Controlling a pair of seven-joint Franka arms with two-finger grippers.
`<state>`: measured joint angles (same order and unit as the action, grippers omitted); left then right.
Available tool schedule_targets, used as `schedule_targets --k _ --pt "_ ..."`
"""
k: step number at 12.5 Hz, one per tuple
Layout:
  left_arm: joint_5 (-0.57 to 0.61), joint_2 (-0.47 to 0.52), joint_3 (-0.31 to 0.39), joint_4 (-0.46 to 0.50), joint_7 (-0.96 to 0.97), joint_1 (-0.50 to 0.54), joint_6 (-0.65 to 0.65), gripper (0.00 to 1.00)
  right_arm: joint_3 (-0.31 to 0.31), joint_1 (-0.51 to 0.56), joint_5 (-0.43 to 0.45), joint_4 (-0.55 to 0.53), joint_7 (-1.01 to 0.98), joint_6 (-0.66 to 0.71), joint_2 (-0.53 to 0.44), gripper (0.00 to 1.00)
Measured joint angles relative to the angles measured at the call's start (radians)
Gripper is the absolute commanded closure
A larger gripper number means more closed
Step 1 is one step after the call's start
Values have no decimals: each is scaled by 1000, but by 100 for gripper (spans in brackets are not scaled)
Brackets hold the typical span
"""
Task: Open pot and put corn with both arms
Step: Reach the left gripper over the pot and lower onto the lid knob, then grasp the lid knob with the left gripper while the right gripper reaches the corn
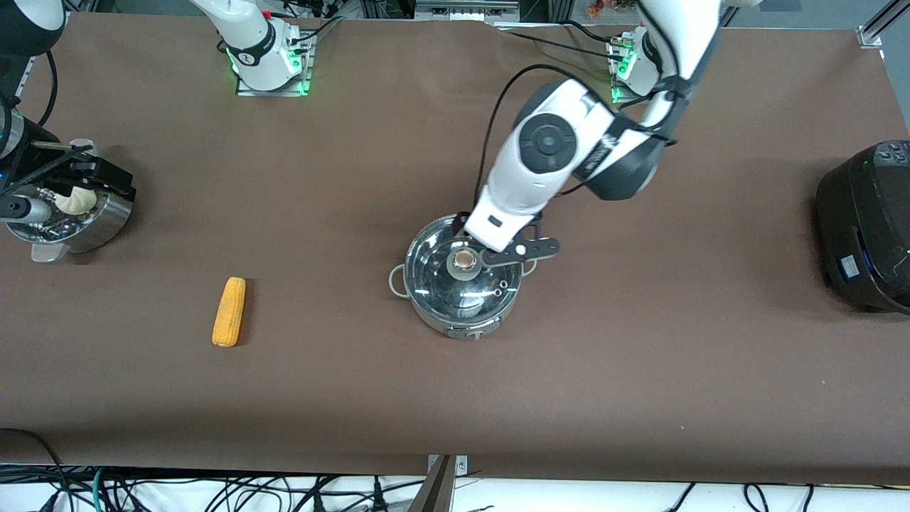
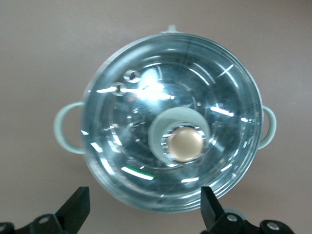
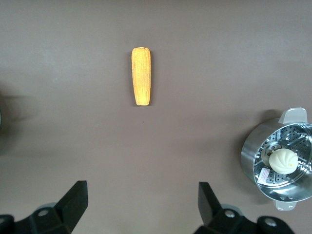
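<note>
The shiny steel pot stands mid-table with its clear glass lid on and the tan knob on top. My left gripper hangs open above the lid, touching nothing; the knob lies ahead of its fingertips. The yellow corn lies flat on the table toward the right arm's end. My right gripper is open and empty, high above the table, with the corn in its view on the bare brown table.
A steel steamer pot with a white bun sits at the right arm's end, under the right hand. A black rice cooker stands at the left arm's end. Brown cloth covers the table.
</note>
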<state>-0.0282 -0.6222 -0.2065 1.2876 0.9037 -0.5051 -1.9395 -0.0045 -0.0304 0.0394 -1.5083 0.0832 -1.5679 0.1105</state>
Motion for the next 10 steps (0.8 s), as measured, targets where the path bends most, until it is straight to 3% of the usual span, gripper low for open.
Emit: schedule_targets --k 3,7,10 --pt "42 -111 18 -123 49 -44 -14 0 -1 1 0 0 0 -2 4 0" --pt "46 -160 78 -162 54 -88 -36 1 -4 3 0 0 0 -52 57 0" --pt "46 -175 86 -163 55 -91 -62 13 -8 9 21 -1 0 -117 112 0"
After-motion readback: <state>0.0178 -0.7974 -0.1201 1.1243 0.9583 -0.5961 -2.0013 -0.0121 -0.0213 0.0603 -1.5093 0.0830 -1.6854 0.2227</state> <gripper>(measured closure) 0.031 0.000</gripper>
